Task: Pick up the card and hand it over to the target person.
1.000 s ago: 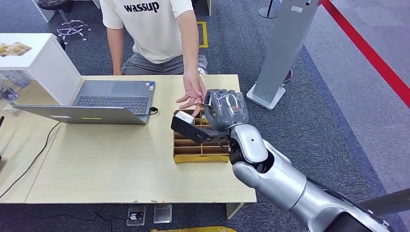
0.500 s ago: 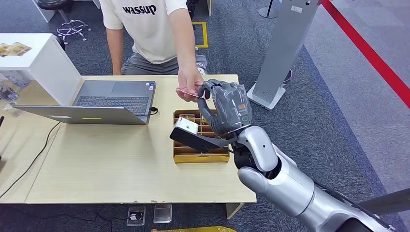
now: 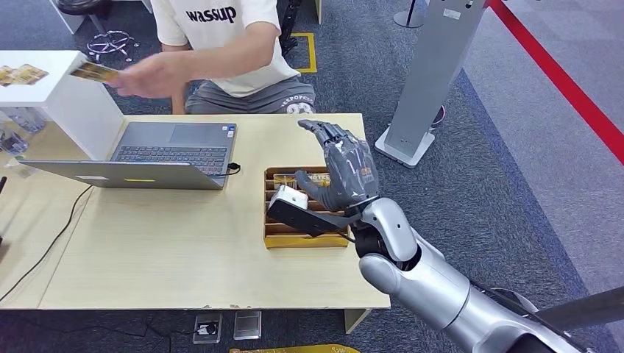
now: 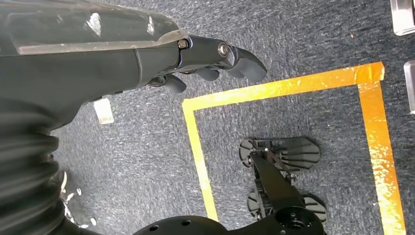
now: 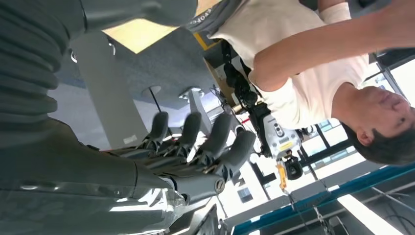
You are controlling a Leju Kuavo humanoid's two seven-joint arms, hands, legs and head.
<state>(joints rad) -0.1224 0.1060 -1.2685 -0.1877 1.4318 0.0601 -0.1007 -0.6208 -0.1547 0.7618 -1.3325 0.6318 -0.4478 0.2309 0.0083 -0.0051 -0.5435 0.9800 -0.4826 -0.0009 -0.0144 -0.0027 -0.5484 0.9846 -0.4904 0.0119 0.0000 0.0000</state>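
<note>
Light wooden table (image 3: 184, 250) spans the head view, w/ a seated person in a white printed T-shirt (image 3: 228, 40) behind its far edge. Open grey laptop (image 3: 147, 154) sits on the table's far left part, a black cable (image 3: 44, 246) trailing off its right side. Tall grey metal stand (image 3: 434, 73) is on the carpet to the right of the table, a red floor stripe (image 3: 566, 81) beyond it. White cabinet (image 3: 51, 95) stands at far left. Robot's silver right arm comes in from lower right; its dark grey right hand (image 3: 342, 165) is raised above the compartmented yellow-brown cardboard tray (image 3: 305, 234) near the table's right end, fingers (image 5: 215, 139) spread and straight, thumb apart, holding nothing. Small gold-brown card (image 3: 94, 72) is well apart from it, held in the person's hand (image 3: 143, 76) stretched out over the white cabinet, motion-blurred. More gold cards (image 3: 294, 178) lie in the tray's far compartment. Left hand (image 4: 215, 61) hangs over grey carpet w/ yellow tape lines (image 4: 293, 88), fingers loosely curved, nothing in them.
</note>
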